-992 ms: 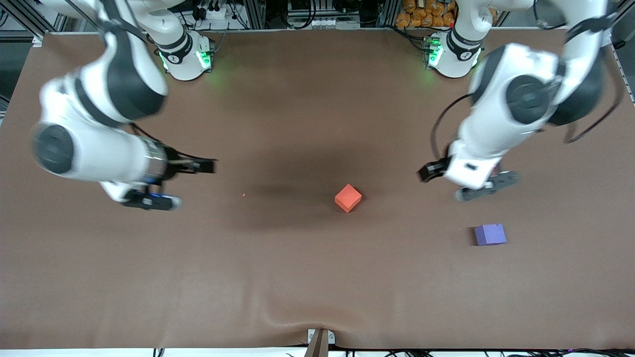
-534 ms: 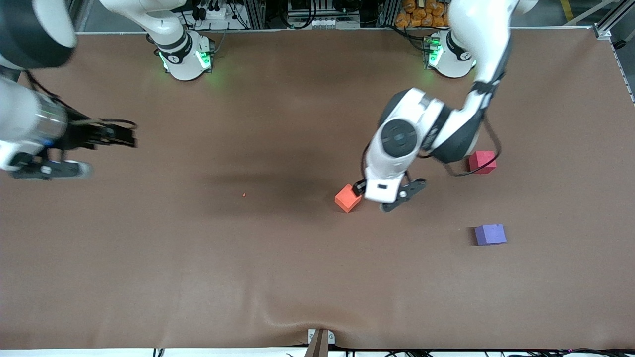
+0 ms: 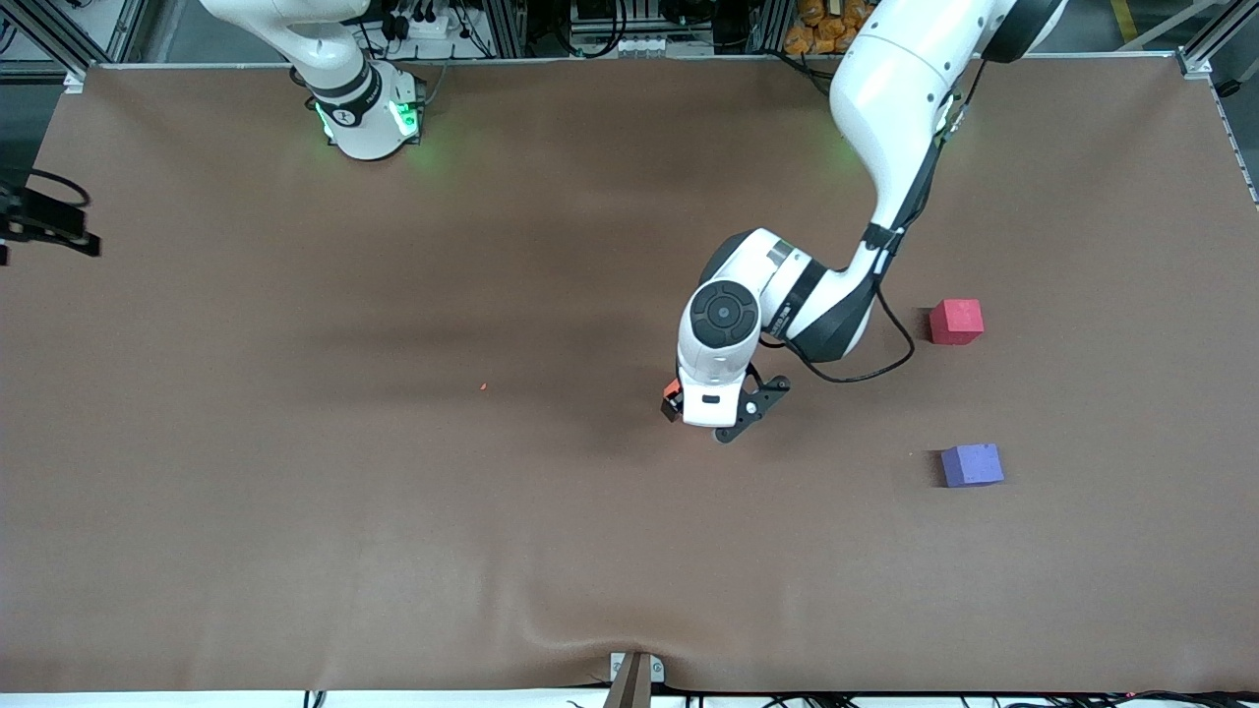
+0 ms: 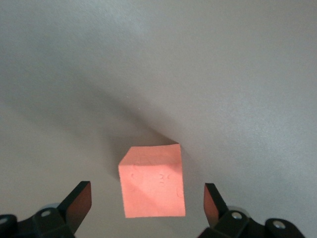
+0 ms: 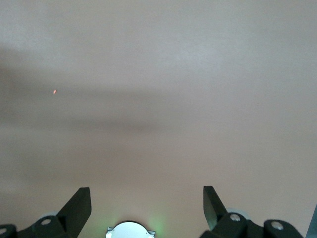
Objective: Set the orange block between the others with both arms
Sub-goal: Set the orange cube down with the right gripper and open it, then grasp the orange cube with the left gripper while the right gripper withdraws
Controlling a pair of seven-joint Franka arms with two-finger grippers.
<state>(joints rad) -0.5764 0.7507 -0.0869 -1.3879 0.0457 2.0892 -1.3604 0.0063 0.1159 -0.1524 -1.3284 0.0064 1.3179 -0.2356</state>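
The left arm's wrist hides nearly all of the orange block [image 3: 673,388] in the front view. The right gripper [image 3: 44,228] is cut off at the table's edge there.

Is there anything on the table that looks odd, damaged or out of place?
Only small things: a tiny orange crumb lies alone on the brown mat, toward the right arm's end, and the mat's edge nearest the camera is wrinkled.

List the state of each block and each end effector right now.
orange block: resting on the table, ungripped.
red-pink block: resting on the table, untouched.
purple block: resting on the table, untouched.
left end effector: open, over the orange block.
right end effector: open, holding nothing, over bare table.
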